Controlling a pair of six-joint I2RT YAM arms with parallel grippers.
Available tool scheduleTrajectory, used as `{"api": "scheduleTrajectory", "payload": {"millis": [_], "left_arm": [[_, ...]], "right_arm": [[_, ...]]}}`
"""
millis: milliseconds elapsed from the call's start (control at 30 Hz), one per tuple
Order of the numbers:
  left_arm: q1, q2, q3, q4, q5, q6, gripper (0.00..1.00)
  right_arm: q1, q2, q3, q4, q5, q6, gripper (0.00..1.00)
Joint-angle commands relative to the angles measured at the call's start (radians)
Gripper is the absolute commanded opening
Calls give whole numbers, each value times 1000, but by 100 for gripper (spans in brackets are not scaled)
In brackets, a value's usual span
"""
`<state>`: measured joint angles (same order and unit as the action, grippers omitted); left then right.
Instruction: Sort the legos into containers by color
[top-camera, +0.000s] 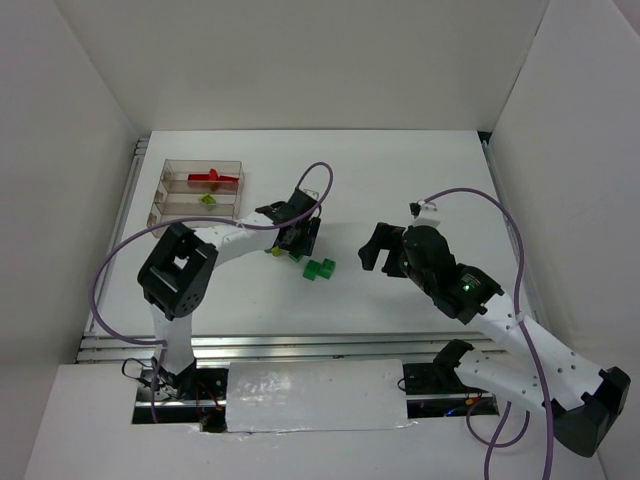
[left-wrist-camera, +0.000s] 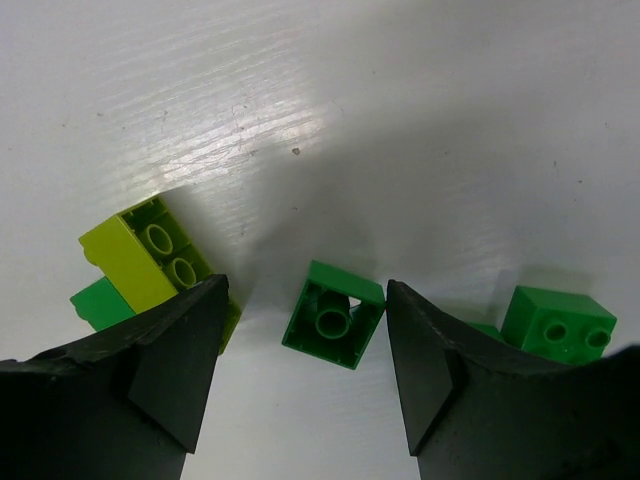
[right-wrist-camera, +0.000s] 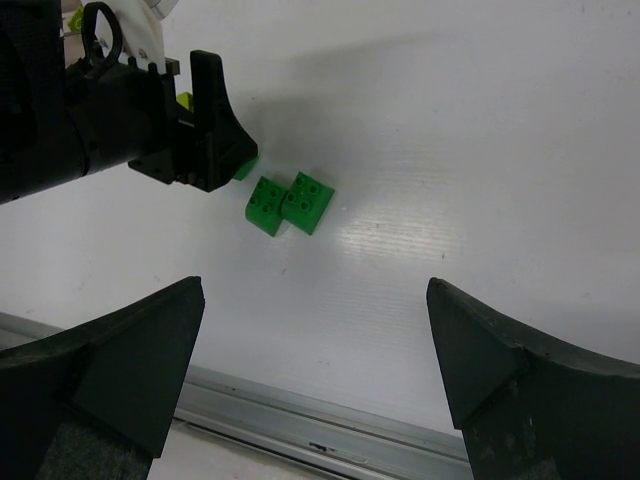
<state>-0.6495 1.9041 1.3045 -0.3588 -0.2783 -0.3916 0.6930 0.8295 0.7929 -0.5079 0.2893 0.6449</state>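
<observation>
In the left wrist view a dark green lego (left-wrist-camera: 333, 315) lies overturned on the table, hollow side up, between the tips of my open left gripper (left-wrist-camera: 305, 292). Its corner is at the right finger (left-wrist-camera: 425, 370); the left finger stands apart from it. A yellow-green lego (left-wrist-camera: 150, 250) with a small green piece (left-wrist-camera: 100, 303) beside it lies just left, and another green lego (left-wrist-camera: 557, 325) just right. From above, two green legos (top-camera: 320, 268) sit beside my left gripper (top-camera: 293, 245). My right gripper (top-camera: 380, 250) hovers open and empty. The containers (top-camera: 165, 190) hold a red lego (top-camera: 212, 177) and a yellow-green lego (top-camera: 208, 200).
White walls close in the table at the back and on both sides. A metal rail (right-wrist-camera: 330, 425) runs along the near edge under my right gripper (right-wrist-camera: 315, 340). The left arm's purple cable (top-camera: 110, 270) loops out to the left.
</observation>
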Motion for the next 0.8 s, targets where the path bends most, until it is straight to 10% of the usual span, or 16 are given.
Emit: {"api": "scheduleTrajectory", "payload": {"millis": [0,433,600,767], "left_arm": [[1,10,1,46,36,19,76],[5,32,-1,40,91,16,44],[11,29,-5,43,102,5,0],[11,-32,6,40,74,-18,0]], "right_arm": [[-4,6,11,49,-10,-21,100],[-6,-3,19,45,-7,-25,99],[-4,-9,9,49,-4,-28,99],[-4,-10,6,46,-3,-30,99]]}}
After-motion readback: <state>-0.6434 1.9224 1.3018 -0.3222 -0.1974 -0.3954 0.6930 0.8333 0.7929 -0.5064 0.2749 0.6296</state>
